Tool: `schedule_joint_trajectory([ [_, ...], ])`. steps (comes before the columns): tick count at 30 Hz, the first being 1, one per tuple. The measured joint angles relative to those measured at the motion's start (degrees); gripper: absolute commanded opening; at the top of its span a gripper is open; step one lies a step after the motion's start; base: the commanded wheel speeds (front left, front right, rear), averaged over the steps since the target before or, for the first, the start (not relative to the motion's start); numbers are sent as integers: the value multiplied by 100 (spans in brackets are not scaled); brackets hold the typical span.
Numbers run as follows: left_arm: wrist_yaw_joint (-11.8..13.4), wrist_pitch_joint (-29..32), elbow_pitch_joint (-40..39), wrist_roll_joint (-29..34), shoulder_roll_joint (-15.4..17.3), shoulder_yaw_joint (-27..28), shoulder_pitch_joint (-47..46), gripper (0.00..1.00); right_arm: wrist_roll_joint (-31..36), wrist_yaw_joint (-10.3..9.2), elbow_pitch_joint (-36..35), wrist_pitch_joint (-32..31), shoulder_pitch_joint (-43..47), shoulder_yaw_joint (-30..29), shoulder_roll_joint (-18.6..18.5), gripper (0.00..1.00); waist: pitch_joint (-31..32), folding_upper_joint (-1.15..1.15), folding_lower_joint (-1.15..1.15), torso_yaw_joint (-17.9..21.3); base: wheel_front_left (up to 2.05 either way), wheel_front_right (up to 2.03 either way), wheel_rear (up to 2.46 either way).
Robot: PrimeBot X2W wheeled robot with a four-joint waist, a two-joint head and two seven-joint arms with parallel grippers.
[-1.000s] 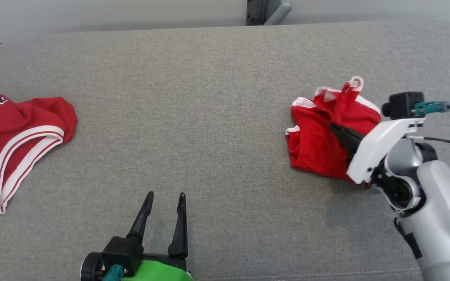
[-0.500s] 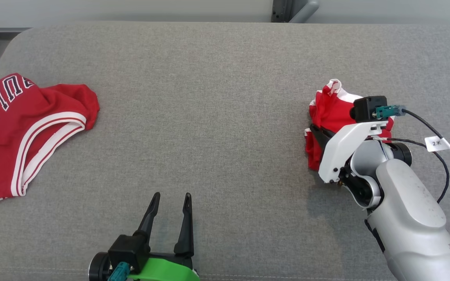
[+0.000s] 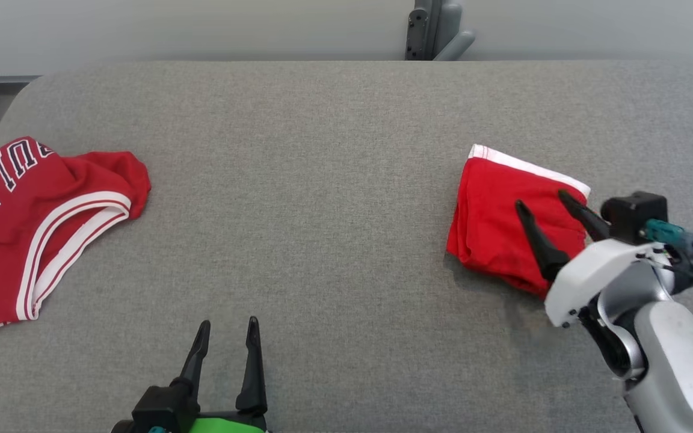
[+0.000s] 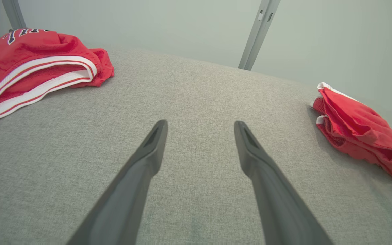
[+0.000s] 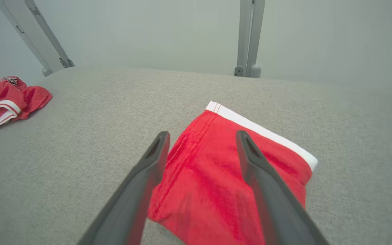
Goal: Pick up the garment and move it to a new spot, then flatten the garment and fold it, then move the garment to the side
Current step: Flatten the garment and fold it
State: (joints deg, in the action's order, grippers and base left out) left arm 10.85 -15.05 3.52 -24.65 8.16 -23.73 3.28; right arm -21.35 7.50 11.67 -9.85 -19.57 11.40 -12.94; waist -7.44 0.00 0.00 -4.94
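At the far left of the grey woven surface (image 3: 322, 180), near its rounded corner, lies a crumpled red jersey (image 3: 40, 222) with white trim and dark lettering, partly cut off by the edge of the head view. Toward the middle, at the near edge, the left gripper (image 3: 228, 323) hovers low over bare fabric with its two dark fingers spread wide and nothing between them. Behind the surface stands a plain pale wall (image 3: 202, 30), with a grey metal post (image 3: 434, 30) rising just past the far edge (a little right of centre). Further right, well apart from the jersey, the garment (image 3: 488, 204) rests folded into a compact red block, a white band along its far edge. The right gripper (image 3: 540, 199) reaches over its near right part, fingers splayed wide and empty; whether the tips touch the cloth cannot be told.
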Motion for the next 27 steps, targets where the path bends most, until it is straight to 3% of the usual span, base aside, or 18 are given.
schedule_joint_trajectory([
  [6, -13, 0, -91, 60, -35, 242, 243, 100, 366, 1, -644, 426, 904, -614, -131, 100, 200, 0, 0, 164, 0, 0, 0],
  [9, -92, 0, -105, 180, -64, 312, 321, 100, 672, 1, -738, 937, 1262, -805, -241, 100, 325, 0, 0, 213, 0, 0, 0],
  [16, -383, 0, -93, 480, -183, 573, 440, 100, 1220, 2, -76, 2158, 2003, -1405, -141, 100, 684, 0, 0, 218, 0, 0, 0],
  [27, -798, 0, 168, 1054, -296, 1201, 728, 100, 1622, 2, 342, 2484, 2238, -1736, 341, 100, 968, 0, 0, 159, 0, 0, 0],
])
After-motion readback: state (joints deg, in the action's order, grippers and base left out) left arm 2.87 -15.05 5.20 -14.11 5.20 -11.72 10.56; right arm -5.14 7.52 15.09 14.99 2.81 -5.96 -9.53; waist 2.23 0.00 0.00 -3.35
